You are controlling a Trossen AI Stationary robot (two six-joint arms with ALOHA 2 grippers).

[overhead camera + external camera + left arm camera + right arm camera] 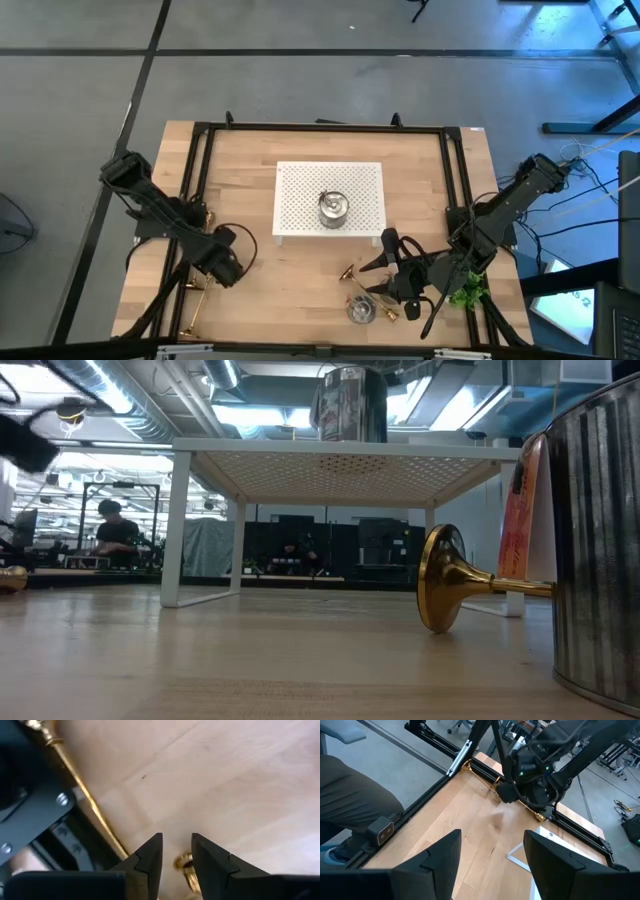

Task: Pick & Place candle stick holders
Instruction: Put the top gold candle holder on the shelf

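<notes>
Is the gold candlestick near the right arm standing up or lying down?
Lying down. In the low view the slim gold metal candlestick rests on its side on the wooden table, flared round base on edge, stem level.

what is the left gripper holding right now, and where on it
Nothing held yet, as far as shows: the left gripper has its fingers apart, still moving above the table. The right gripper is open and empty.

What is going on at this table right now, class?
A two-armed robot is sorting candle holders. The left gripper is low at the table's left edge, its jaws narrowly apart above a gold candlestick lying by the frame rail; it grips nothing yet. The right gripper waits open near the front right. One silver holder stands on the white perforated stand; another silver holder and a fallen gold candlestick remain on the table.
</notes>
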